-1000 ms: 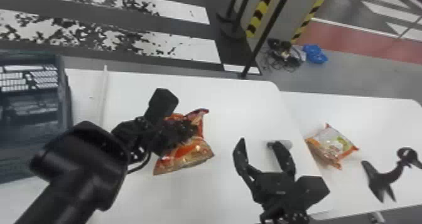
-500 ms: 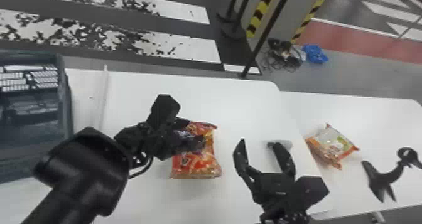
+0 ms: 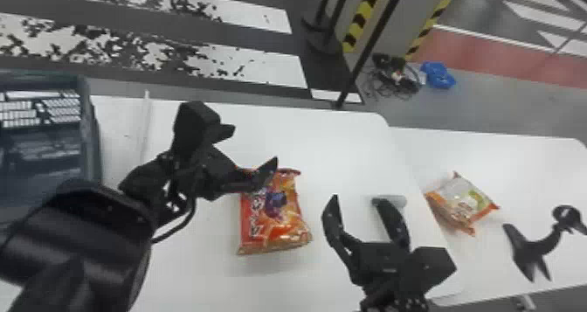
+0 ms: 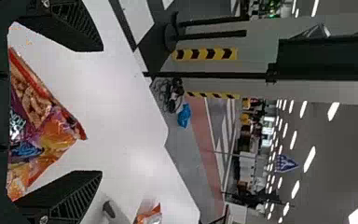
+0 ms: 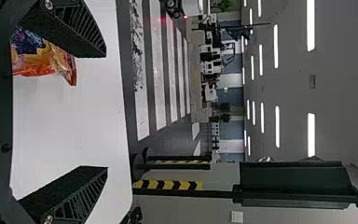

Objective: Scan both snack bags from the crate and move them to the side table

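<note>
Tan pieces (image 4: 36,106) show on the red-orange bag (image 4: 56,130) at left in my left wrist view, between the spread fingers of my empty left claw (image 3: 255,143). My right wrist view has that bag upper left; my right claw (image 3: 357,199) gapes, empty. In the head view, the bag lies mid-frame on the counter (image 3: 332,145), further right than a second ago, its upper left hidden by my left claw; another bag (image 3: 463,202) rests at right.
</note>
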